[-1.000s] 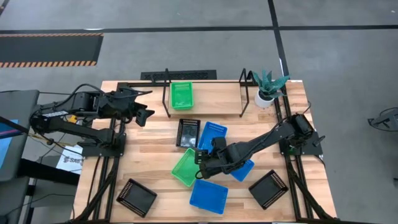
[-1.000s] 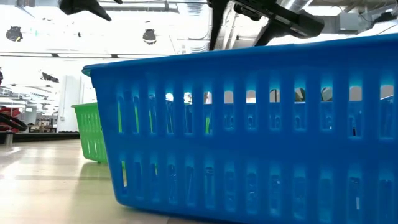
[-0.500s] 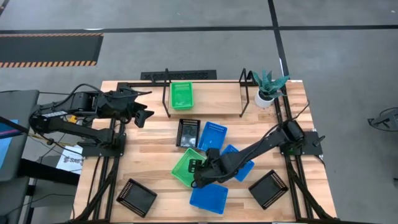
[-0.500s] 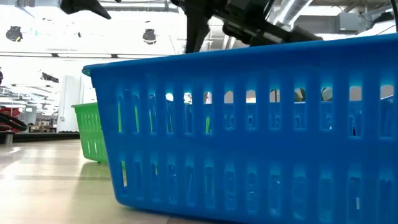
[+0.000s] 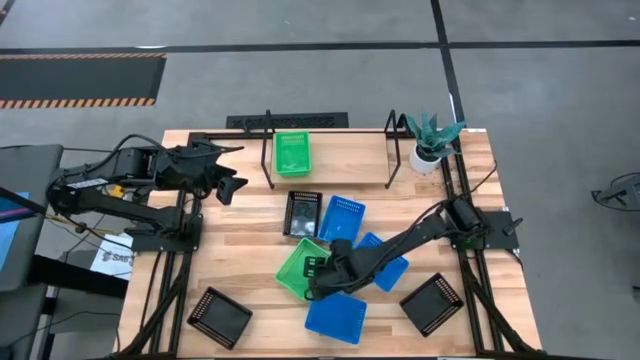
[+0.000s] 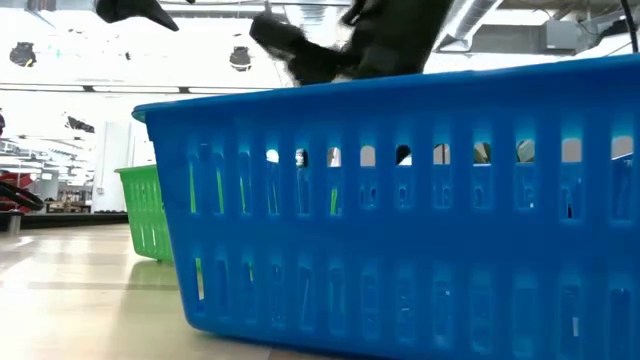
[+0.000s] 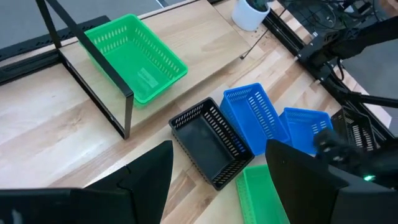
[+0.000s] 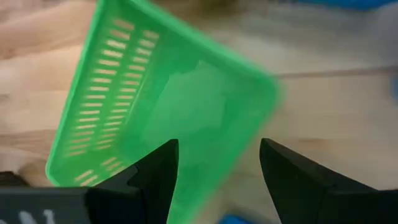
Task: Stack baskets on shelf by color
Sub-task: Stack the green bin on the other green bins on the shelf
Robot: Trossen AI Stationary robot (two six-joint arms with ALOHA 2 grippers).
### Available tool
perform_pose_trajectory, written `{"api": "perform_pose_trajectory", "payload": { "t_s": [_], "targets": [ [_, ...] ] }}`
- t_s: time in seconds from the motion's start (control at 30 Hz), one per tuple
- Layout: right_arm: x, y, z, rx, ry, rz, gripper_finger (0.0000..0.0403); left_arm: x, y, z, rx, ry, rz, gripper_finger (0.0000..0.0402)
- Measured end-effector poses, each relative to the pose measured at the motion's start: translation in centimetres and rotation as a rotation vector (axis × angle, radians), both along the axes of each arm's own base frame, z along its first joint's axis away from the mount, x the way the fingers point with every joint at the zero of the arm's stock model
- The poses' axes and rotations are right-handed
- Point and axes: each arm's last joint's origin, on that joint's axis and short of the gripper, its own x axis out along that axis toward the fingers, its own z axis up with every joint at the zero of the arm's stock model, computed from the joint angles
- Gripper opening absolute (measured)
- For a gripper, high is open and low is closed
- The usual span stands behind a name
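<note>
Right arm reaches from the table's right edge diagonally across to the table's middle, its gripper [image 5: 318,272] low over a green basket [image 5: 300,267] lying loose at centre; the right wrist view shows the two dark fingers [image 8: 155,180] spread wide with the basket's inside and one rim between them, nothing grasped. Left arm waits at the table's left rear, its gripper [image 5: 228,180] raised and pointing toward the shelf [image 5: 331,150], fingers apart and empty in its wrist view. The green basket under the right gripper sits skewed to the table edges, a shallow tray with slotted walls, upright. A second green basket [image 5: 292,153] stands on the shelf at its left end, just inside the left upright post. Just behind the loose green basket lie a black basket [image 5: 301,213] and a blue basket [image 5: 342,219] side by side, touching or nearly so. Another blue basket [image 5: 386,262] lies partly under the right forearm, and a third blue basket [image 5: 335,315] sits near the front edge, just beside the gripper and filling most of the low view. Two more black baskets rest at the front left [image 5: 219,317] and front right [image 5: 432,304] corners. A white pot with a teal plant [image 5: 429,140] stands at the rear right, just beside the shelf's right post
</note>
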Motion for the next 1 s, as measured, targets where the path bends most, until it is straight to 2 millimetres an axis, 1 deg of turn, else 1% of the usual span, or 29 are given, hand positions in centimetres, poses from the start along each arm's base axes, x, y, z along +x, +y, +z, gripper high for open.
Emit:
{"api": "perform_pose_trajectory", "payload": {
  "t_s": [0.1,0.2,0.3,0.37,0.47,0.5,0.53,0.67,0.77,0.87,0.93,1.0],
  "targets": [
    [0.2,-0.4,-0.9,0.007,0.031,0.007,0.0234,0.0,0.0,0.0,-0.007,-0.008,0.007,0.0244],
    [0.6,-0.7,-1.0,0.026,0.020,0.024,0.0199,0.1,0.0,0.0,-0.007,-0.010,0.010,0.0244],
    [0.9,-1.1,-1.0,0.024,0.023,0.044,0.0145,0.0,0.0,0.1,-0.002,-0.011,0.018,0.0244],
    [1.1,-1.3,-0.9,0.017,0.014,0.064,0.0101,0.0,0.1,0.1,0.000,-0.012,0.026,0.0244],
    [1.4,-1.8,-0.8,0.004,0.010,0.119,0.0034,0.0,0.1,0.1,0.007,-0.013,0.037,0.0244],
    [1.6,-1.9,-0.8,0.005,0.004,0.154,0.0019,0.0,0.1,0.1,0.011,-0.013,0.042,0.0244],
    [1.9,-2.1,-0.7,0.006,-0.005,0.182,0.0014,0.0,0.1,0.1,0.014,-0.013,0.046,0.0244],
    [2.6,-2.8,-0.2,0.026,-0.017,0.280,0.0025,0.0,0.1,0.1,0.011,-0.017,0.058,0.0244],
    [3.2,-3.3,1.5,0.006,-0.043,0.380,0.0015,0.0,0.1,0.1,0.004,-0.020,0.064,0.0244],
    [3.4,-4.5,4.3,-0.038,-0.081,0.474,0.0010,0.0,0.1,0.1,0.001,-0.022,0.065,0.0244],
    [3.1,-5.9,6.5,-0.085,-0.092,0.528,0.0015,0.0,0.1,0.1,-0.005,-0.025,0.072,0.0244],
    [2.1,-8.0,9.0,-0.132,-0.088,0.555,0.0017,-0.1,0.1,0.1,-0.008,-0.030,0.075,0.0244]
  ]
}}
